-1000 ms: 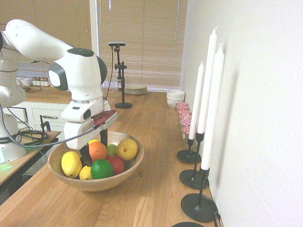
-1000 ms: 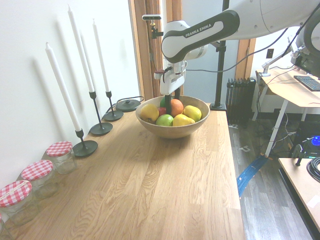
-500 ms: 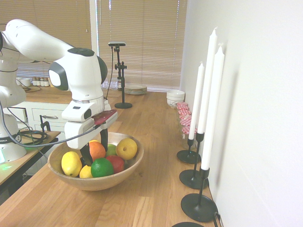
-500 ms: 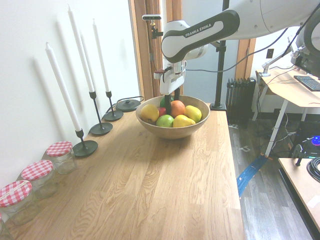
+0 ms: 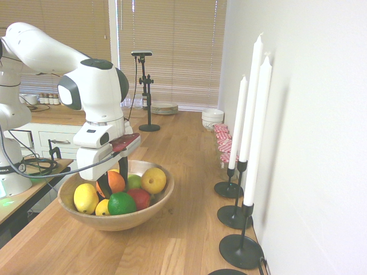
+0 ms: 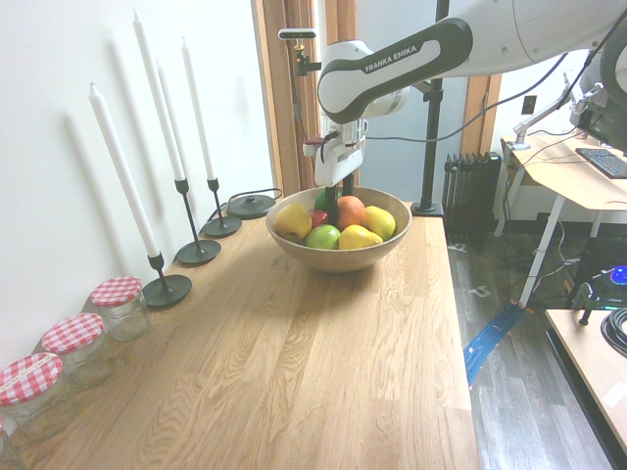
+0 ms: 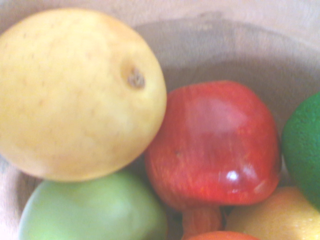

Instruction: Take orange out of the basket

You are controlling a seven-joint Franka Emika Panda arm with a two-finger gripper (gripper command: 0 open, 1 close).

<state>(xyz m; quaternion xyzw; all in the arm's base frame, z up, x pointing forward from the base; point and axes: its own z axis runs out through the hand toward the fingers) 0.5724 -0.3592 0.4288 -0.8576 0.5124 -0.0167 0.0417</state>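
2 fingers [image 5: 105,188] flank orange [image 5: 116,181]; lime [image 5: 121,203], lemon [image 5: 86,198] crowd basket [image 5: 143,215].

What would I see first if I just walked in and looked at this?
You'd spot the big white robot arm reaching down into a wooden bowl full of bright fruit on the long counter, its hand down around the orange. Next, three tall white candles in black holders stand in a row along the wall. Jars with red checked lids sit by that wall too.
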